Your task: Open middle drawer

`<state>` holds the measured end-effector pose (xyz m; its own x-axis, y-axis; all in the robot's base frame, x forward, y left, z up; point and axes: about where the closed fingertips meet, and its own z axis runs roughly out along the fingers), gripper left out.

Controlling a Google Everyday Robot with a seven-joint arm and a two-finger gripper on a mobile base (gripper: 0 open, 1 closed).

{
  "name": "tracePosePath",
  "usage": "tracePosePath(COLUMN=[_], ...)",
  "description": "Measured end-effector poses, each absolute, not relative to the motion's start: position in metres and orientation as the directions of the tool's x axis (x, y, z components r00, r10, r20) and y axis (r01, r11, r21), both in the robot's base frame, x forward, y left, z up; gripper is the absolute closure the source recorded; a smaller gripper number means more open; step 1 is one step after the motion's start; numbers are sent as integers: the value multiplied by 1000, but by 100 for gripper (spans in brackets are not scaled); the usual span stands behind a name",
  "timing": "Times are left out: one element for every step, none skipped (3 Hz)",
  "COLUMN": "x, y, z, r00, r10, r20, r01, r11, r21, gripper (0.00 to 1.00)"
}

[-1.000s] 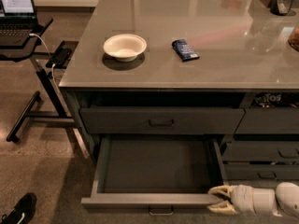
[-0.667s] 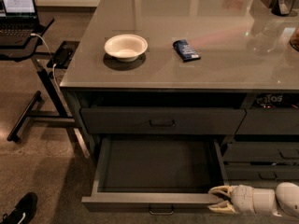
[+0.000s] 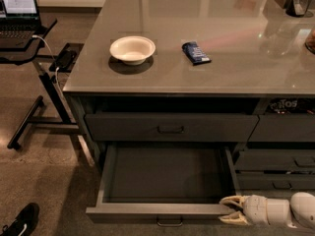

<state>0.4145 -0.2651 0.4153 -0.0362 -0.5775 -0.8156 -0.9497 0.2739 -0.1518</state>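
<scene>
The middle drawer is pulled far out of the dark-grey cabinet. Its shallow dark-grey tray shows bare, and its small bar handle sits at the centre of the front, near the bottom edge of the view. My gripper, white with cream fingers, reaches in from the lower right. It points left at the right end of the drawer's front, with its fingers spread and nothing between them.
Above it a taller-fronted wide drawer is closed. Narrower drawers stack at the right. On the countertop stand a white bowl and a blue packet. A laptop stand is at the left and a shoe at the lower left.
</scene>
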Motion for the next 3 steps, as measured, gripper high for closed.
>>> tracePosePath(x=[414, 414, 414], y=[-265, -265, -265], z=[415, 415, 415], r00=[-36, -36, -36], r10=[-577, -577, -577], r20=[-816, -816, -816], r01=[-950, -950, -950], r11=[274, 274, 274], r21=[-152, -152, -152], gripper=[29, 5, 0])
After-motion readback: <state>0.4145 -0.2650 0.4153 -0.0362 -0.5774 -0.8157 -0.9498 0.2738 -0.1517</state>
